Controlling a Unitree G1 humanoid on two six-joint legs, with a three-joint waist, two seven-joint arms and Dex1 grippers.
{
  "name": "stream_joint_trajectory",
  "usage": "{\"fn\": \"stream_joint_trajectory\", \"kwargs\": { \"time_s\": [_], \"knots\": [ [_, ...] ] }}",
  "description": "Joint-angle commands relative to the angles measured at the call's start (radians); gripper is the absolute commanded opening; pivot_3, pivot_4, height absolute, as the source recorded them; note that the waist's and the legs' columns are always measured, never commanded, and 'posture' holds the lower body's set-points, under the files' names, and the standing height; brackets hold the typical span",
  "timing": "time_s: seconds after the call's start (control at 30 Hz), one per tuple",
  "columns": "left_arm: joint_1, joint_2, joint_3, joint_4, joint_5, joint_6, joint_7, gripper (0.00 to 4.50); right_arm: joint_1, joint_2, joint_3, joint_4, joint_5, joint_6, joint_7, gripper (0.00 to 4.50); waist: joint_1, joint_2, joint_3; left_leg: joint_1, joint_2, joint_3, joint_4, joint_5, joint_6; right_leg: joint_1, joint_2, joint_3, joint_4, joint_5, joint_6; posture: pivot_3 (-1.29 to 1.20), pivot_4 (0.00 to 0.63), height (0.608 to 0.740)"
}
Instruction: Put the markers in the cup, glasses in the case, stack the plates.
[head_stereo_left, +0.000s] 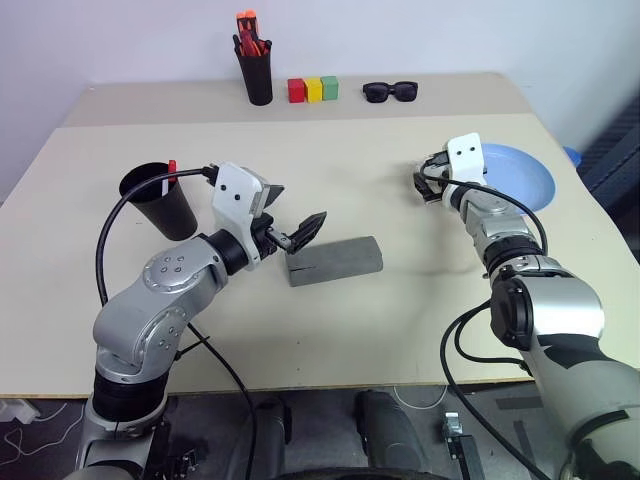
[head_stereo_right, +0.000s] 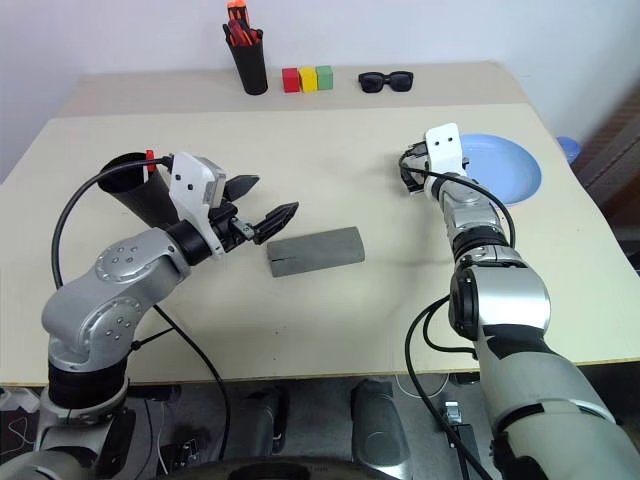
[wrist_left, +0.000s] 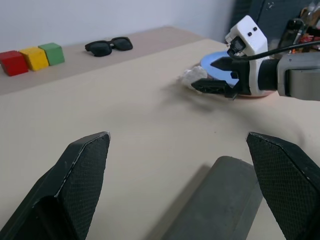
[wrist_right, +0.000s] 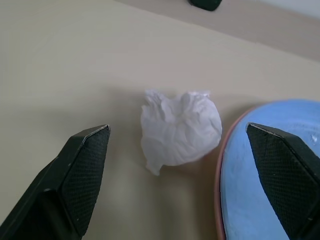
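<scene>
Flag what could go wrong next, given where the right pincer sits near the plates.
The open right pincer frames a crumpled white paper ball beside the stacked plates; closing may grab paper, which is no task item, or catch the plate rim and shift the stack. The left pincer hangs open just above the closed grey case; a careless move could push it.

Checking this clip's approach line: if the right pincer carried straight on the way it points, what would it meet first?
Probably the crumpled white paper ball, centred between the open right pincer's fingers, beside the stacked plates' light blue plastic top plate.
</scene>
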Motion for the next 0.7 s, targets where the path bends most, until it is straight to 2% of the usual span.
{"fn": "stream_joint_trajectory", "kwargs": {
  "time_s": [0.03, 0.6, 0.7],
  "knots": [
    [0.0, -0.002, 0.016, -0.03, -0.009, -0.012, 0.001, 4.5, -0.011, 0.009, -0.03, -0.01, 0.03, 0.017, 0.0, 4.44, 0.0, 0.0, 0.0, 0.0, 0.0, 0.0, 0.0, 0.0, 0.0, 0.0, 0.0, 0.0, 0.0, 0.0, 0.0, 0.0, 0.15, 0.74],
    [0.007, -0.005, 0.02, -0.037, -0.008, -0.013, 0.012, 4.5, -0.015, 0.031, -0.052, -0.012, 0.053, 0.034, -0.008, 4.44, 0.0, 0.0, 0.0, 0.0, 0.0, 0.0, 0.0, 0.0, 0.0, 0.0, 0.0, 0.0, 0.0, 0.0, 0.0, 0.0, 0.15, 0.74],
    [0.009, -0.005, 0.021, -0.042, -0.008, -0.01, 0.017, 4.5, -0.013, 0.032, -0.045, -0.011, 0.045, 0.03, -0.023, 3.63, 0.0, 0.0, 0.0, 0.0, 0.0, 0.0, 0.0, 0.0, 0.0, 0.0, 0.0, 0.0, 0.0, 0.0, 0.0, 0.0, 0.15, 0.74]
  ]
}}
